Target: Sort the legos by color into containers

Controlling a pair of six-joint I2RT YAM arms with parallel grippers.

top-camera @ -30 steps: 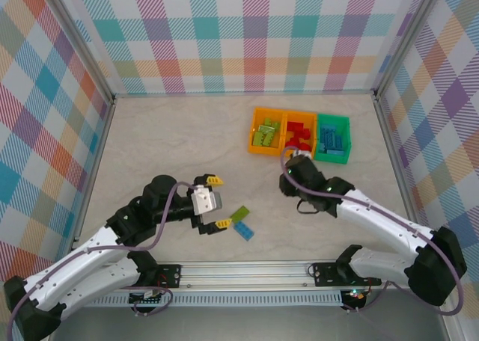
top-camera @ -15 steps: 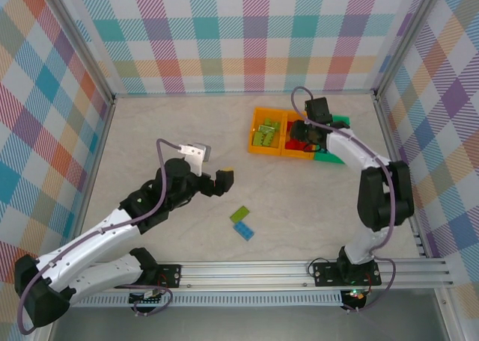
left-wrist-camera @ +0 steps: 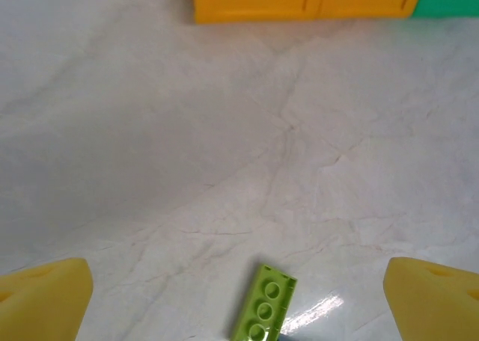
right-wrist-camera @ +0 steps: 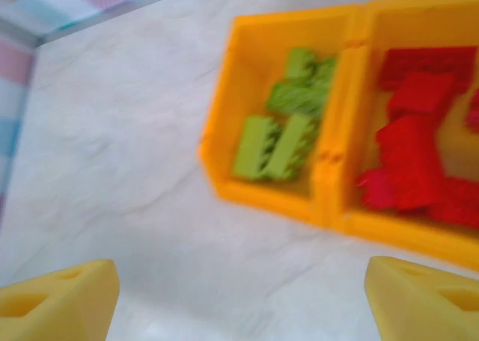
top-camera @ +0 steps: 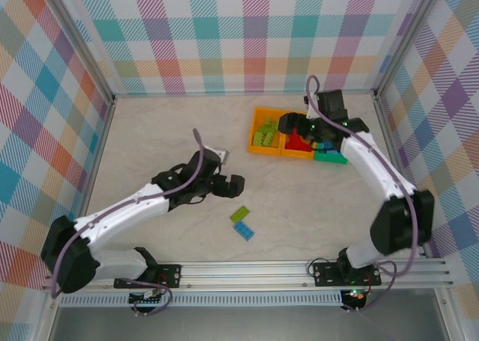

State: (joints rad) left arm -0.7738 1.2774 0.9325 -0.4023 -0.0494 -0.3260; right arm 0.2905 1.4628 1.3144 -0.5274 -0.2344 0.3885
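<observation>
Lime green brick (top-camera: pixel 240 214) lies loose on the bench (top-camera: pixel 165 131), with a blue brick (top-camera: pixel 245 231) just beside it at 5 o'clock. The left gripper (top-camera: pixel 233 184) is the nearer one, brick at its 6 o'clock. Its fingers (left-wrist-camera: pixel 45 300) are wide and empty. Seen from the wrist, the brick's long axis runs 1-to-7. The right gripper (top-camera: pixel 288 123) hangs over the bins (top-camera: pixel 252 143), also wide and empty.

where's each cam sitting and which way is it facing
Top external: above and behind the bases, looking down at the table; both arms show.
Left wrist: low, facing the containers; left gripper open.
Right wrist: over the containers, looking down; right gripper open.
Shared: top and left wrist show the loose lime lego.
</observation>
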